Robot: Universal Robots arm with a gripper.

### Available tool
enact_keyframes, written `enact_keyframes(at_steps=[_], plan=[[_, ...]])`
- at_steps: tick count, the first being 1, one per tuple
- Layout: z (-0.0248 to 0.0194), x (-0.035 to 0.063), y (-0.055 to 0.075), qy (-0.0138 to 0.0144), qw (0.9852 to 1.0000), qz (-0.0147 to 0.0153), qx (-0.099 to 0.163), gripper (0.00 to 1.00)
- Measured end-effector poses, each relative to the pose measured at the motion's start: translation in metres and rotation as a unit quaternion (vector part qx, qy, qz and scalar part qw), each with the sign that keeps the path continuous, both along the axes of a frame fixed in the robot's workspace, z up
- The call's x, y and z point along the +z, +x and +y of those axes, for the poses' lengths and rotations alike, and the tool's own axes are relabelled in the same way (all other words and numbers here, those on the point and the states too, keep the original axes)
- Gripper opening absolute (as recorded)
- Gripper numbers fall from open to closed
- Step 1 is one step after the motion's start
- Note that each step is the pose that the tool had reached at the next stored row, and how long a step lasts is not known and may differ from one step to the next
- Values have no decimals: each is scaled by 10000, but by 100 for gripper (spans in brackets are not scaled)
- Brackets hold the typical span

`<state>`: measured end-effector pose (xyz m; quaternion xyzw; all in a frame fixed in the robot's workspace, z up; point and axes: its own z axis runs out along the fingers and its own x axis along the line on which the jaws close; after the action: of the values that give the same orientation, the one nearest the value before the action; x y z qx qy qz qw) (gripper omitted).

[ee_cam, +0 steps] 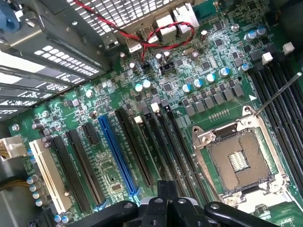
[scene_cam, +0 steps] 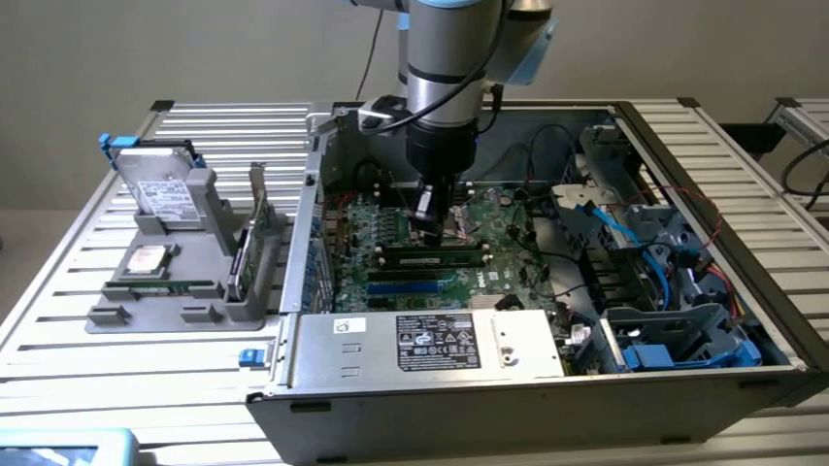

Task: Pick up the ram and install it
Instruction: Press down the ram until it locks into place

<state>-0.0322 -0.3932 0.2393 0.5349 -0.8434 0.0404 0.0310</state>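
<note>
1. Hand (scene_cam: 432, 225) of the grey arm hangs inside the open grey computer case (scene_cam: 518, 408), just above the green motherboard (scene_cam: 388, 238), near the middle of the board.

2. We judge the hand clenched: in the wrist view its black fingers (ee_cam: 166, 189) sit together with no gap, and we cannot make out anything pinched between them.

3. A slim green circuit-board strip with dark chips, the ram (scene_cam: 434, 259), appears to stand on edge in one of the black motherboard slots (scene_cam: 428, 276), just on the near side of the hand.

4. Its long axis runs from the exterior view's left to the exterior view's right, in line with the slots beside it.

5. So the ram lies directly below and slightly nearer than the fingertips; whether they touch its top edge, we cannot tell.

6. On the slatted metal desk (scene_cam: 78, 388), at the exterior view's left, a grey parts holder (scene_cam: 182, 301) carries a silver boxy hard drive (scene_cam: 162, 189), well apart from the hand.

7. In the wrist view the square silver processor socket (ee_cam: 239, 163) lies beside the long black slots.
</note>
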Motion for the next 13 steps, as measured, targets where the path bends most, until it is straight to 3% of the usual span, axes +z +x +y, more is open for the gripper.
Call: enact_keyframes(at_steps=[9, 13], plan=[[1, 30, 0, 3, 9991, -74, -412, 11], [0, 33, 0, 0, 9980, -84, -621, 11]])
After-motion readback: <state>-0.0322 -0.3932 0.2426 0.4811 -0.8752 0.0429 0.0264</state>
